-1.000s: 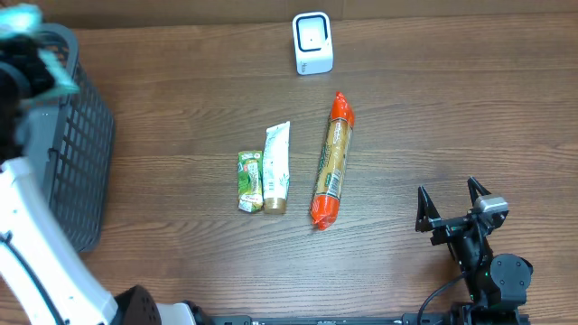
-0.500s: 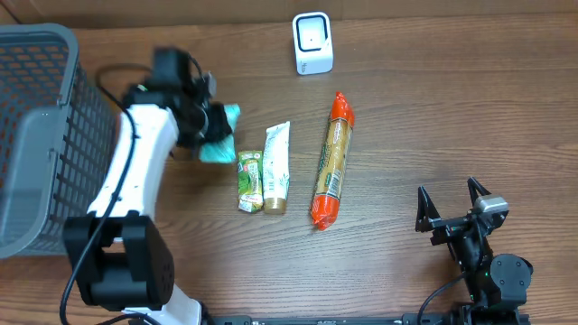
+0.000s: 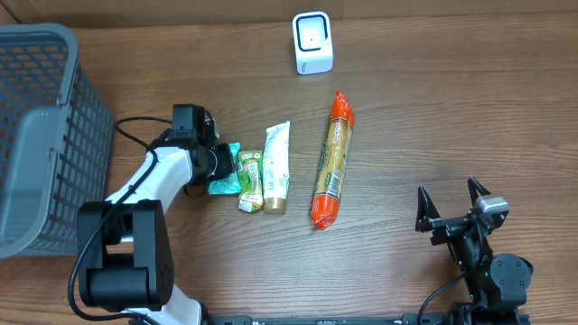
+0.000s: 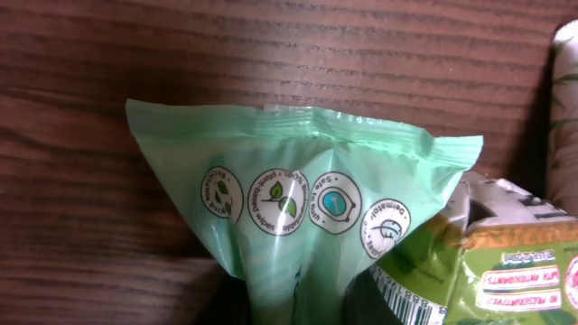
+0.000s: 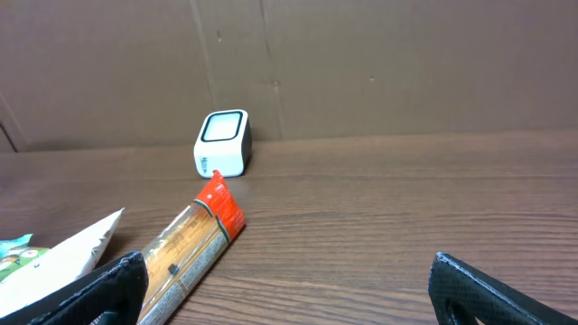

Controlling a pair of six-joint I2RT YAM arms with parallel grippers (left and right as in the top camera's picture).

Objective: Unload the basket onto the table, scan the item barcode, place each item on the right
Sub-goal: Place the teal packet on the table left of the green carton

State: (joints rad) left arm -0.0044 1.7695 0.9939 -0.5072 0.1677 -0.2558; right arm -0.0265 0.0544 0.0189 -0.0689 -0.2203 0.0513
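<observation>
One mint-green packet [image 3: 225, 175] pinched tight in the left fingers [image 3: 218, 161], well apart from the scanner [image 3: 312, 42]; right fingers [image 3: 423, 204] gape empty. Best: lift, barcode squarely facing it.

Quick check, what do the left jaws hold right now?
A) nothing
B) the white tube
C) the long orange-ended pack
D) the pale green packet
D: the pale green packet fills the left wrist view, pinched in the shut left jaws; the white tube lies free.
</observation>
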